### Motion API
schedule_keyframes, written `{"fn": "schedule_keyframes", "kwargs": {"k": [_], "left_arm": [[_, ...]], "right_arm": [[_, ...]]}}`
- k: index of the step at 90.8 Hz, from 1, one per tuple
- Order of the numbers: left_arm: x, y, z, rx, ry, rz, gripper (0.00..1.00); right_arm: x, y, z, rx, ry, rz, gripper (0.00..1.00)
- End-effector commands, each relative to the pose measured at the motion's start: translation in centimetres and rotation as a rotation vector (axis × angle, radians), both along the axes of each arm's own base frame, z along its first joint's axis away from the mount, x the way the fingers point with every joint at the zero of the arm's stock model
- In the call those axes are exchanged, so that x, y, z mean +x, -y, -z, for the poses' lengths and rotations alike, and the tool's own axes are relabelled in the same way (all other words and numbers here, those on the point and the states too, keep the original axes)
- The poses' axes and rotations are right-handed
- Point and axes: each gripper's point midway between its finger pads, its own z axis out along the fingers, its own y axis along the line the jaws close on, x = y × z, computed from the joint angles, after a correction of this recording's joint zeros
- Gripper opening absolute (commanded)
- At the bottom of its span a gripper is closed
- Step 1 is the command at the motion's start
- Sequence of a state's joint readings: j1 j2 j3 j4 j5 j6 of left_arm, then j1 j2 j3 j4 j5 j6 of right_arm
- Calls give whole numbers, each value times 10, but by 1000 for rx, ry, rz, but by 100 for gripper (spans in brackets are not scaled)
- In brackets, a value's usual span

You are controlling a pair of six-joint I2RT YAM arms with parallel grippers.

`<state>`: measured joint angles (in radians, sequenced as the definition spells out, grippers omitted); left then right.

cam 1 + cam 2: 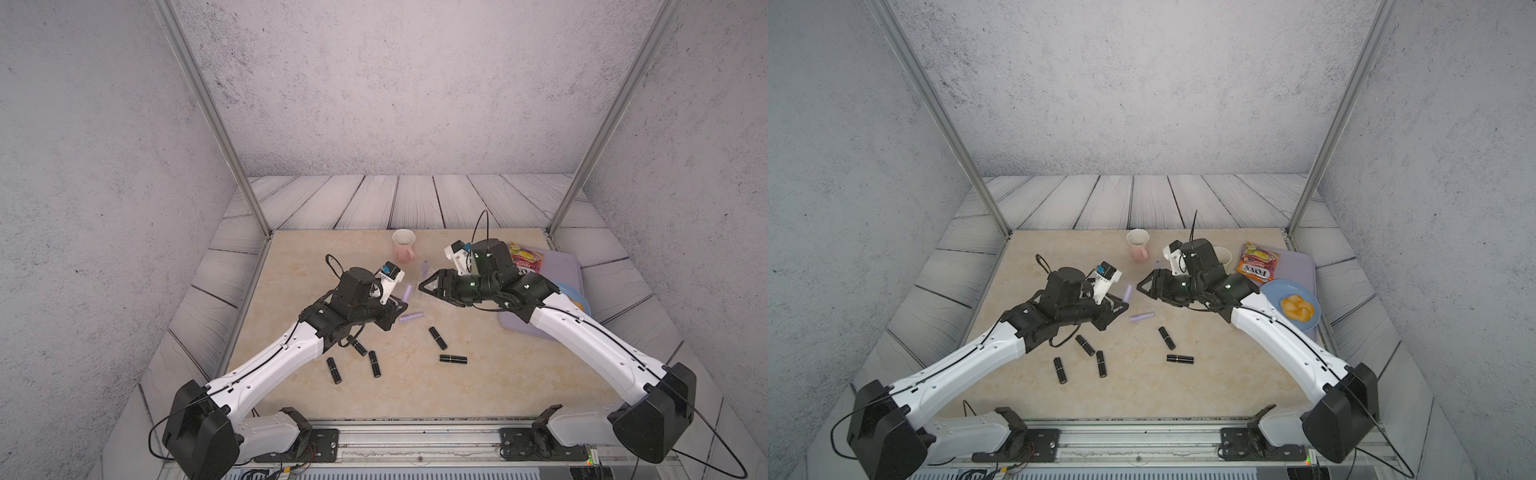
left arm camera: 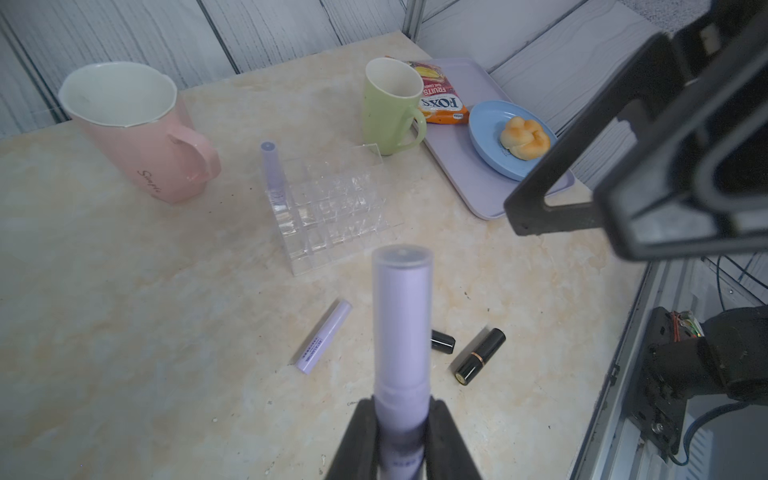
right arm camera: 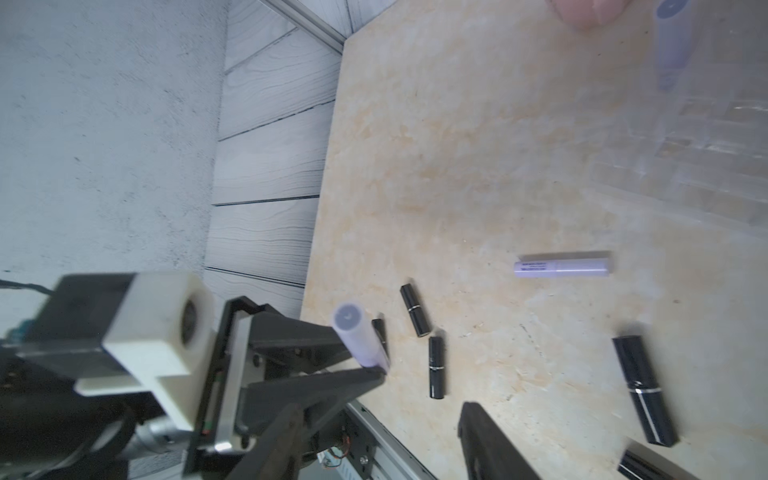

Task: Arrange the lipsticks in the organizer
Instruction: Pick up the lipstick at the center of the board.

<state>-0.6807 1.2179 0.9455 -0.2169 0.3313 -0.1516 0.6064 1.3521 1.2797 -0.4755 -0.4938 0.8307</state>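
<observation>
My left gripper point(image 1: 401, 306) is shut on a lilac lipstick point(image 2: 401, 332), which sticks up out of its fingers above the table. The clear organizer point(image 2: 332, 208) stands just beyond it, with one lilac lipstick point(image 2: 270, 170) upright in a corner cell. Another lilac lipstick point(image 1: 411, 317) lies loose on the table. Nearer the front lie several black lipsticks, among them one point(image 1: 437, 338) and another point(image 1: 453, 359). My right gripper point(image 1: 420, 286) hovers open and empty right of the held tube, facing the left gripper. In the right wrist view its fingers point(image 3: 482, 436) stand wide apart.
A pink mug point(image 1: 404, 245) stands behind the organizer and a green mug point(image 2: 390, 104) to its right. At the right edge a lilac tray point(image 1: 561, 266) carries a snack packet point(image 1: 1258, 262) and a blue plate point(image 1: 1277, 291) with a bun.
</observation>
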Motion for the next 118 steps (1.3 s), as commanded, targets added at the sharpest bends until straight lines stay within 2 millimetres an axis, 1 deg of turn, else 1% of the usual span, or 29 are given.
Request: {"fn": "schedule_keyframes", "kwargs": {"k": [1, 15, 24, 29, 41, 51, 61, 71, 81, 86, 92, 95, 101, 104, 107, 109, 115, 117, 118], "left_arm": [[-4, 11, -16, -52, 44, 30, 5], [-10, 19, -19, -42, 62, 55, 5], [-13, 22, -18, -33, 61, 65, 5], [-13, 22, -18, -27, 64, 67, 5], [-13, 21, -17, -11, 71, 62, 5], [-12, 19, -17, 4, 84, 58, 5], [-12, 18, -19, 8, 95, 52, 5], [-13, 18, -18, 9, 95, 52, 5], [-13, 19, -17, 13, 95, 54, 5], [-13, 19, -17, 13, 97, 54, 5], [-13, 18, -17, 16, 97, 48, 7], [-12, 16, -16, 22, 93, 34, 14], [-7, 11, -16, 37, 82, -10, 33], [-2, 6, -18, 44, 81, -58, 43], [3, -2, -19, 55, 81, -111, 55], [7, -7, -23, 60, 87, -146, 66], [17, -24, -32, 72, 105, -228, 95], [20, -30, -34, 73, 109, -254, 100], [22, -33, -36, 72, 108, -268, 99]], "right_arm": [[-4, -10, -8, 43, -33, -30, 59], [-2, -14, 1, -1, -41, -24, 53], [-1, -17, 3, -34, -27, -30, 49], [-2, -19, 3, -54, -22, -34, 45], [-3, -19, 13, -93, -39, -34, 34], [-3, -19, 20, -114, -49, -28, 27], [-1, -19, 26, -136, -64, -26, 26], [1, -21, 31, -146, -72, -24, 31], [3, -24, 34, -138, -83, -25, 31], [4, -26, 35, -132, -92, -27, 28], [5, -27, 36, -127, -96, -20, 21], [6, -27, 37, -127, -96, -13, 18], [11, -24, 37, -130, -89, 6, 13], [16, -20, 35, -132, -82, 27, 11], [24, -15, 34, -132, -71, 53, 10], [29, -11, 32, -133, -60, 73, 10], [51, 7, 25, -145, -3, 157, 9], [59, 14, 21, -155, 26, 190, 9], [63, 18, 20, -163, 41, 206, 8]]}}
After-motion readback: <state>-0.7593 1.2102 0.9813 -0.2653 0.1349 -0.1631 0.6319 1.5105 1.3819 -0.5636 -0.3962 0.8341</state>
